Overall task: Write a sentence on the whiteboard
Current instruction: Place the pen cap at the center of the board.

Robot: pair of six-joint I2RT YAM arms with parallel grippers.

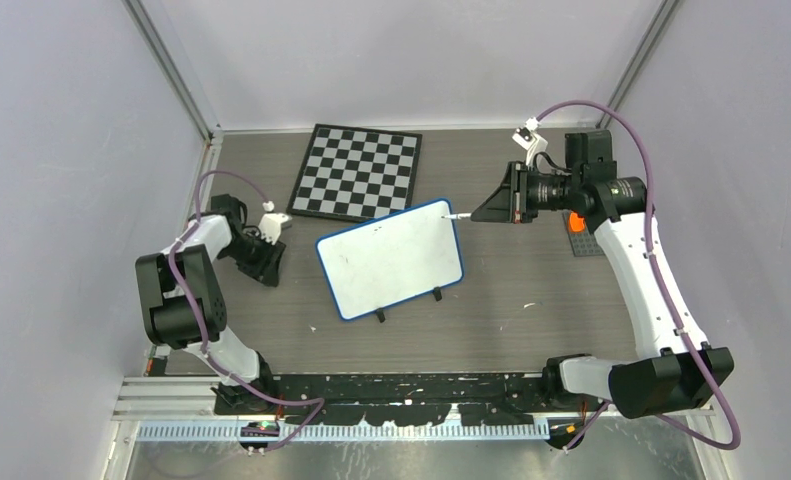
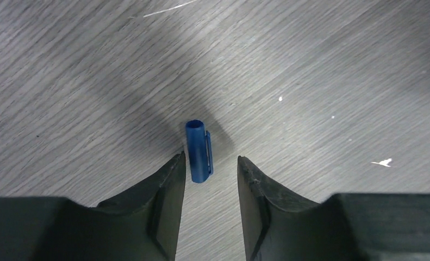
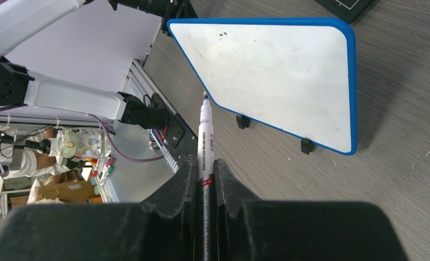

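The grey wood tabletop (image 1: 531, 330) is the biggest thing here; both arms reach out over it. The right arm (image 1: 646, 280) bends in from the right side and the left arm (image 1: 186, 290) is folded low on the left.

The checkered chessboard (image 1: 356, 170) lies flat, far out past both sets of fingers. The whiteboard (image 1: 391, 258) sits between the two arms; it is right in front of the right fingers (image 3: 205, 168) and off to the right of the left fingers (image 2: 210, 159), a little apart from them. It has a blue rim and round corners; two small black feet (image 3: 307, 145) show under one long edge. Its face is white, with only a few tiny dark specks (image 3: 222, 35) near the edge farthest from the right fingers.

The right fingers are squeezed tight on a white marker (image 3: 205, 136); the marker pokes straight out in front of them, and its tip is high in the air above the whiteboard.

The left fingers point down at the tabletop and stand a bit apart, holding nothing. A small blue cap (image 2: 197, 149) lies on the wood just at their tips - close up to one finger, with a clear gap to the other; I cannot tell if it touches the near one.
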